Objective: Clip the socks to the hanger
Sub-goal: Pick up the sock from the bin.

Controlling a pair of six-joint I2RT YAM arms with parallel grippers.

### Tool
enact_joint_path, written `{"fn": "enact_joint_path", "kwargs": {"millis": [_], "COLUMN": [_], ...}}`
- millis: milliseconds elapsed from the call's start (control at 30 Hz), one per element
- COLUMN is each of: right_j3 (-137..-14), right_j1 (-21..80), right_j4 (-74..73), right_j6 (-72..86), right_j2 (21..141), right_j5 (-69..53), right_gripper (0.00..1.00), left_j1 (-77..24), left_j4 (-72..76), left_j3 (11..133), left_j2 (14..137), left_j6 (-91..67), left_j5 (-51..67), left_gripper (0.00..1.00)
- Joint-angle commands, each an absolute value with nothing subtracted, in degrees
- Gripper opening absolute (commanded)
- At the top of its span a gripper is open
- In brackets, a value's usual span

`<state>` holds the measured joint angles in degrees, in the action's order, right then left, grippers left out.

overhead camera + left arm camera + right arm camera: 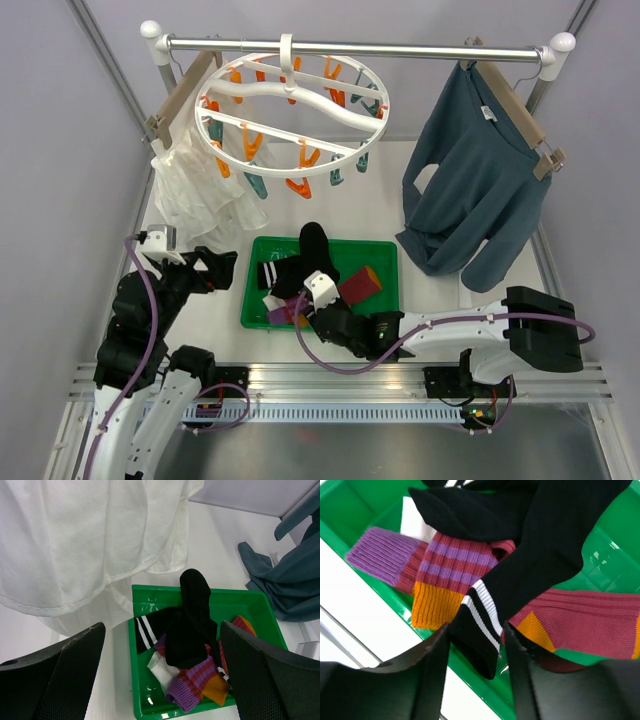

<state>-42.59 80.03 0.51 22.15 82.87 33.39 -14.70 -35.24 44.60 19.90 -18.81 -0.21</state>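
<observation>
Right gripper [477, 630] closes on striped sock [482, 607] in green tray [605, 545] on white table [385, 215] (left gripper [162, 625] gapes empty).

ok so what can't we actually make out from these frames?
Right wrist view: the right pincer straddles the striped black sock; whether it pinches is unclear.
Top view: that pincer covers the middle of the near edge of the green tray.
Left wrist view: the ring hanger is out of frame; the white garment fills the top.
Sock count: too much overlap in every view.
</observation>
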Motion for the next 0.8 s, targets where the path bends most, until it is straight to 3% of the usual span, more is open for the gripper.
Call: {"fn": "enact_joint_path", "kwargs": {"millis": [0, 200, 233, 433, 500, 767], "right_j3": [-44.82, -44.91, -45.0, -47.36, -49.82, -60.02], "right_j1": [80.33, 79.72, 79.28, 78.4, 78.31, 78.22], "right_j4": [2.02, 1.85, 1.58, -3.85, -7.98, -22.83], "right_j6": [21.09, 20.57, 20.57, 18.37, 16.36, 9.85], "right_j2": [84.28, 84.9, 84.82, 80.17, 77.27, 67.07], "right_j5": [35.33, 36.04, 36.21, 38.67, 39.37, 35.69], "right_gripper": [0.51, 0.39, 0.3, 0.0, 0.0, 0.0], "left_j1": [-14.41, -14.41, -14.41, -14.41, -14.41, -14.59], "left_j4": [-34.89, -34.63, -34.45, -28.33, -25.24, -1.1], "left_j3": [44.65, 44.56, 44.56, 43.51, 42.98, 38.06], "left_j2": [20.65, 20.92, 21.0, 23.1, 24.86, 26.72], "left_j6": [-19.51, -19.42, -19.42, -19.94, -21.7, -30.41], "left_j5": [1.32, 2.37, 2.63, 14.48, 22.91, 34.18], "left_gripper": [1.0, 1.0, 1.0, 0.99, 0.96, 0.95]}}
